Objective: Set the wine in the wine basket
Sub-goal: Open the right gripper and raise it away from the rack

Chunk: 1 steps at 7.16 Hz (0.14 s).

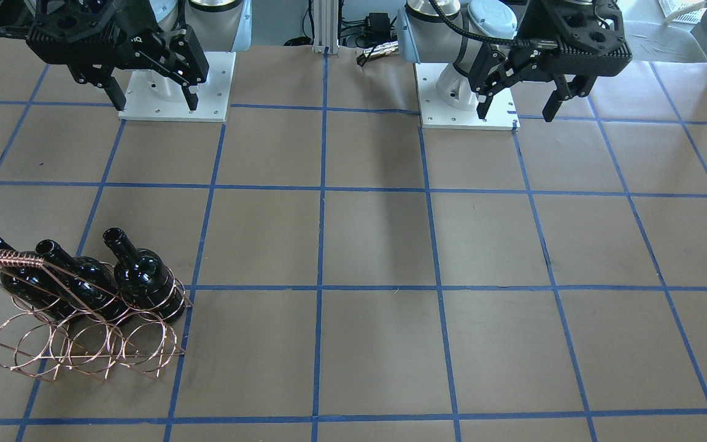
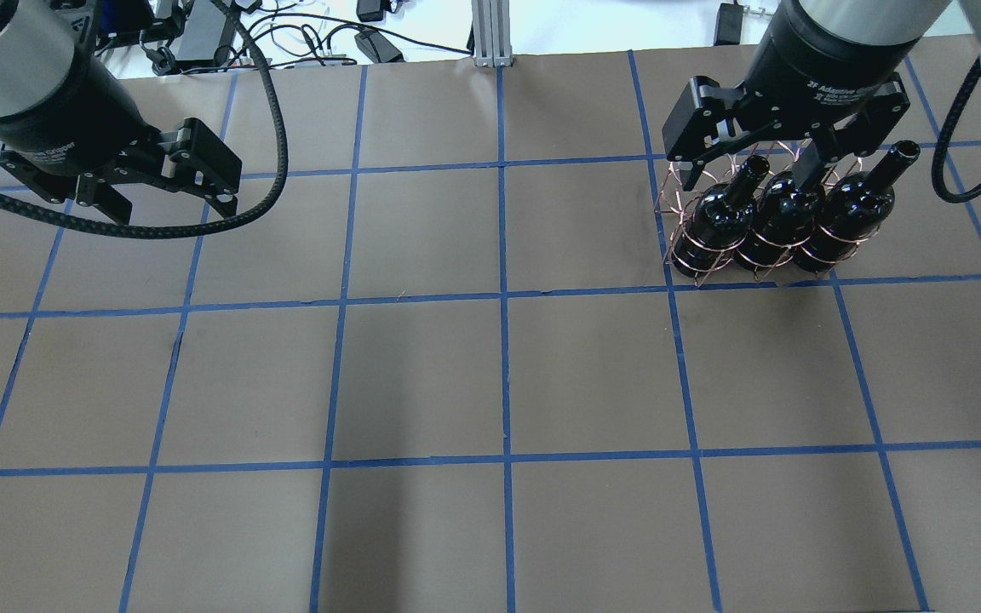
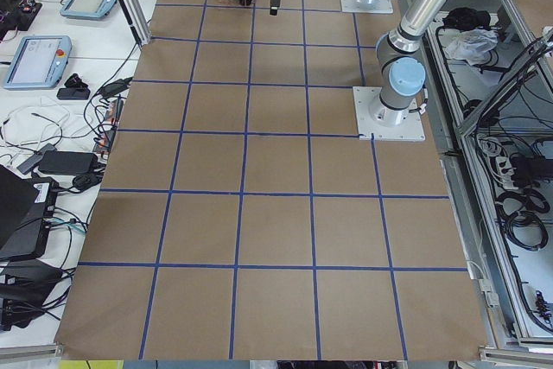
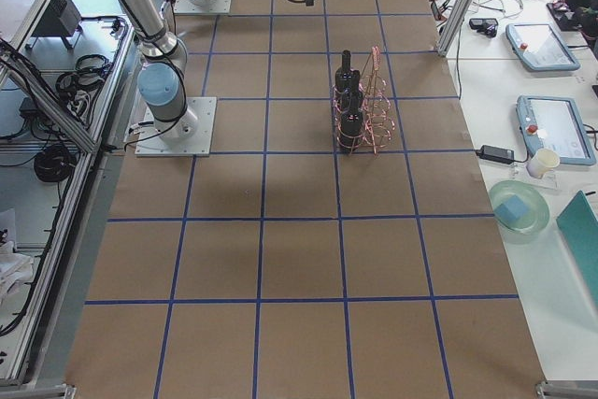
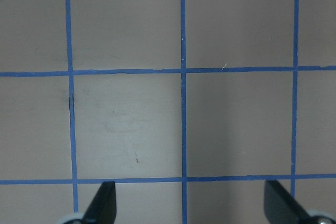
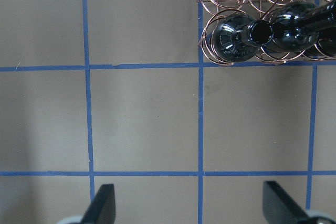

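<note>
Robotics lab (teach pendants (image 4: 554, 126), gridded table (image 2: 422, 238))

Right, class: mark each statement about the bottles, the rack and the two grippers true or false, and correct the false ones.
1. Three bottles sit in the rack. True.
2. The left gripper holds a bottle. False: it is open and empty, above the table.
3. The right gripper is open. True.
4. The bottles are corked. False: they are uncorked.
</note>
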Available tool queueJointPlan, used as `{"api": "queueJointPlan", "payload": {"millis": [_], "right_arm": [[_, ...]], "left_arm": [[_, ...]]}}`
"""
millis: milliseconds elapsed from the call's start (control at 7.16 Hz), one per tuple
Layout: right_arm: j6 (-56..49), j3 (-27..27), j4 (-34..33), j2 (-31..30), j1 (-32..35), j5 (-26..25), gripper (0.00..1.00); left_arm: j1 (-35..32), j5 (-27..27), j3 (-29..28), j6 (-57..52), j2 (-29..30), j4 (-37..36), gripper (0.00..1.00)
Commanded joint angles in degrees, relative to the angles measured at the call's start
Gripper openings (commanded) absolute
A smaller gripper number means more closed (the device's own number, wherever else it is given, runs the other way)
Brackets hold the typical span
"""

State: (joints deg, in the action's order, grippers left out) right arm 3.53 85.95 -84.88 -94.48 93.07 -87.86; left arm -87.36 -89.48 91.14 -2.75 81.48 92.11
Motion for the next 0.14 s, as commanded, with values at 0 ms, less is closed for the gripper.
{"api": "queueJointPlan", "payload": {"millis": [0], "right_arm": [[-0.4, 0.0, -1.0, 0.2, 0.0, 0.1, 1.0]], "left_arm": [[0.1, -0.1, 0.1, -0.1, 0.0, 0.0, 1.0]]}}
